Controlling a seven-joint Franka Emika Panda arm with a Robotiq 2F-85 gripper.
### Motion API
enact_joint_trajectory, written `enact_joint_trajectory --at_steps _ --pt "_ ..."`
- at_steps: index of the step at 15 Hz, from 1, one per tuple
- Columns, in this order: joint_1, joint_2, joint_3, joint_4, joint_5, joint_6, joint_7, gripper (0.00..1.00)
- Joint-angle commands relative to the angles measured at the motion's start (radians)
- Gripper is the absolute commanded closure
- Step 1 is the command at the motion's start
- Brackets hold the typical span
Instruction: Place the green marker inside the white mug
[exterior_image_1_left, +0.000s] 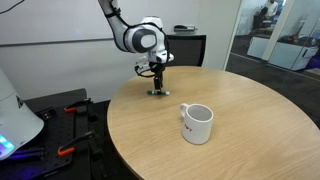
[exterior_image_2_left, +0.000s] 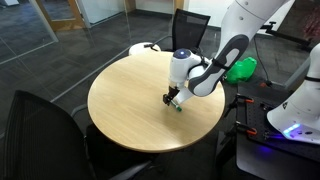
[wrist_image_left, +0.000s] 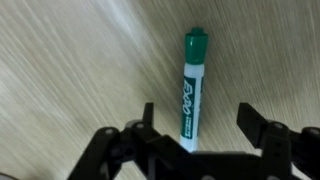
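The green marker (wrist_image_left: 191, 88) lies flat on the wooden table, green cap pointing away, white body with white lettering on a green label. My gripper (wrist_image_left: 198, 118) is open, its two black fingers on either side of the marker's near end, not touching it. In both exterior views the gripper (exterior_image_1_left: 157, 84) (exterior_image_2_left: 174, 99) hangs low over the table, with the marker (exterior_image_1_left: 158, 92) just under it. The white mug (exterior_image_1_left: 197, 123) stands upright on the table with a small red mark on its side, apart from the gripper. The mug does not show in the exterior view from the chair side.
The round wooden table (exterior_image_1_left: 240, 110) (exterior_image_2_left: 130, 100) has black chairs around it (exterior_image_2_left: 190, 30) (exterior_image_2_left: 35, 130). A white robot base with lit parts (exterior_image_2_left: 295, 110) and a green object (exterior_image_2_left: 242, 68) stand beside the table. Glass walls are behind.
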Motion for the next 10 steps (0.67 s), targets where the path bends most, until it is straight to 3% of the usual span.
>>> enact_joint_trajectory --at_steps 1,8,10 --pt "0.019 0.024 -0.019 0.034 0.039 0.007 -0.020 0.47" --pt "0.017 0.033 -0.022 0.052 0.043 0.006 -0.029 0.99" --pt "0.015 0.034 -0.021 0.055 0.044 0.004 -0.032 0.95"
